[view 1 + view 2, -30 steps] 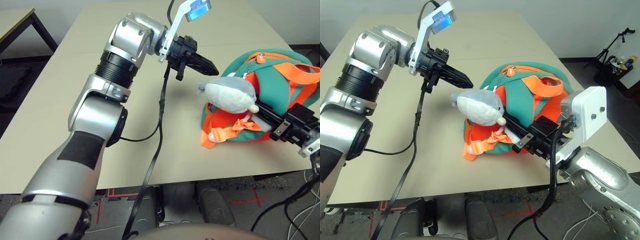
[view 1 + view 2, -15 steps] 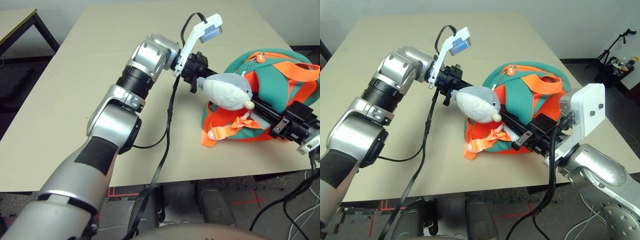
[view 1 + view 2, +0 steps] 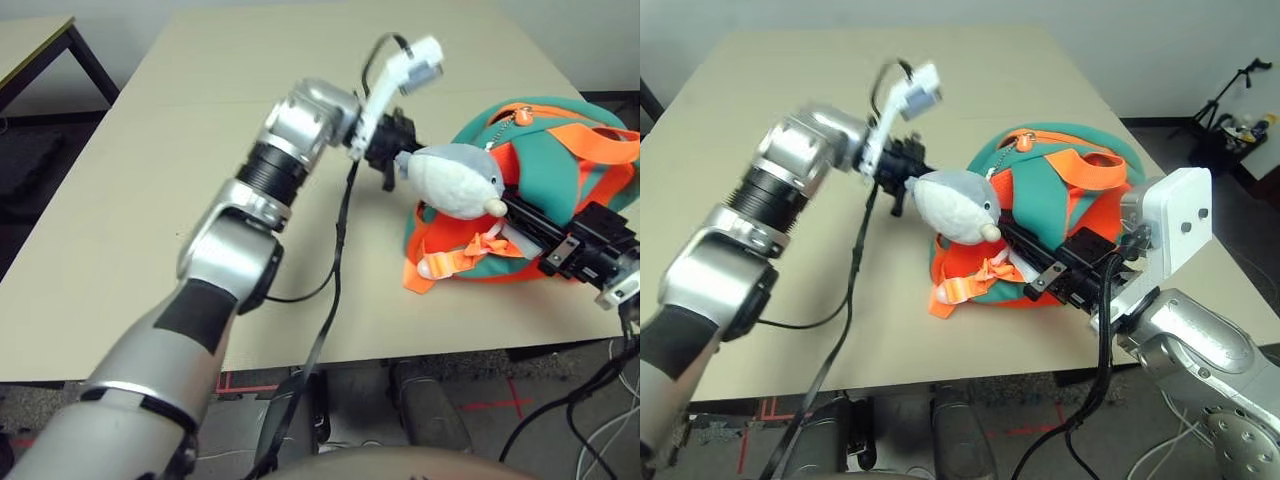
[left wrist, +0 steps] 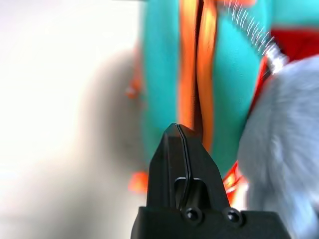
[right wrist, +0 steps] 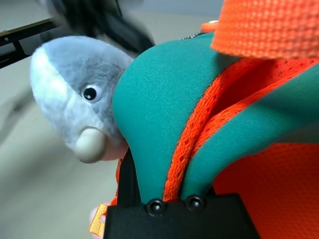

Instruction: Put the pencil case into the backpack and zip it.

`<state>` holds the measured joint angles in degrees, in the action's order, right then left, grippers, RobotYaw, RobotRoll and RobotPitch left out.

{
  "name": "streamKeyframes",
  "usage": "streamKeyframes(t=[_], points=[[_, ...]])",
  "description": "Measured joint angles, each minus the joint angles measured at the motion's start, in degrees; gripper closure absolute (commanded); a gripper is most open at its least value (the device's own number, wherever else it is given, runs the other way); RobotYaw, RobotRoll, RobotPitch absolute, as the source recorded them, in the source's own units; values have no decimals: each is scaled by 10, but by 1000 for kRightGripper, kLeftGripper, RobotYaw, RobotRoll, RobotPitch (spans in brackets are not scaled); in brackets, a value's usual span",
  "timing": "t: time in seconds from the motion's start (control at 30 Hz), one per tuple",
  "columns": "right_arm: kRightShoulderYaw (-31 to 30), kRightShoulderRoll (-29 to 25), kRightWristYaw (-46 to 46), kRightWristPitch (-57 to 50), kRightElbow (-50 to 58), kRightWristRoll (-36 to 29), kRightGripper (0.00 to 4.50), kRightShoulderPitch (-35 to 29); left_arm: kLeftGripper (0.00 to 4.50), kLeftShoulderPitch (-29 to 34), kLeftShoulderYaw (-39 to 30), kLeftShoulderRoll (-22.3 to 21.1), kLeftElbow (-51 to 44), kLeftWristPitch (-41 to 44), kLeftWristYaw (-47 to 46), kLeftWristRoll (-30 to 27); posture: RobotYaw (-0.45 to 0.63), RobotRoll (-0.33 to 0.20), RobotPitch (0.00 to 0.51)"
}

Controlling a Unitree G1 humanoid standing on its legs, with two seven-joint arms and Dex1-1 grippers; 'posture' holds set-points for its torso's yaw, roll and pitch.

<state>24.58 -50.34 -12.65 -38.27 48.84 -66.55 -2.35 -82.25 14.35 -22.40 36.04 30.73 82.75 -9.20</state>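
Note:
The teal and orange backpack [image 3: 535,170] lies on the right side of the table, its grey-white plush fish [image 3: 455,180] resting on the front. My left gripper [image 4: 180,134] is shut with nothing in it. Its tip points at the orange zipper [image 4: 199,74] on the backpack's near-left flank, just behind the fish. My right gripper [image 3: 1015,235] reaches in from the right under the fish and is shut on the backpack's teal fabric and orange mesh [image 5: 199,129]. The pencil case is out of view.
The beige table [image 3: 150,200] has free room to the left of the backpack. A black cable [image 3: 335,260] hangs from my left wrist across the table's front edge. Another table [image 3: 40,40] stands at the far left, and a stand [image 3: 1225,100] is off to the right.
My left arm has moved down a little beside the backpack, and its shut gripper now sits behind the fish at the zipper. The right gripper has kept its hold.

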Motion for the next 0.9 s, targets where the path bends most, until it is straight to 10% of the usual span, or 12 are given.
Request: streamKeyframes(t=[0.43,0.9], points=[[-25,2,-30,0,-36,24,4363,39,14,29,-1,-100,-160,-40,89,-19,-209,0,100],[-36,15,-35,0,-42,37,4363,50,0,26,50,-21,-155,-83,91,-17,-248,0,104]])
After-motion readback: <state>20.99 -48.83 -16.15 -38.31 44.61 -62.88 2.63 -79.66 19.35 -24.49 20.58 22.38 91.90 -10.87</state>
